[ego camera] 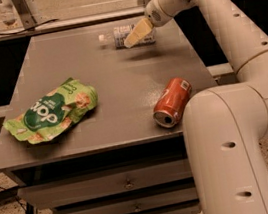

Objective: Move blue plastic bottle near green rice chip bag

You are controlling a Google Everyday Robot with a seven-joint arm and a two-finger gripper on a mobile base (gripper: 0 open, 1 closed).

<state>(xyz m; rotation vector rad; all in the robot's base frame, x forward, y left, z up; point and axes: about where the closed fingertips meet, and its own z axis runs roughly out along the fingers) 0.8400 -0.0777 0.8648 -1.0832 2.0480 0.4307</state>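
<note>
Across the grey worktop (120, 81), biggest first: the robot arm (222, 24) reaches in from the right. Green rice chip bag (51, 112) near-left, red soda can (172, 102) near-right. Blue plastic bottle (118, 32) lies on its side at the far edge, long axis left-right, cap left. Jaws sit right at its middle, not gripping it, but can't tell how open they are.
</note>
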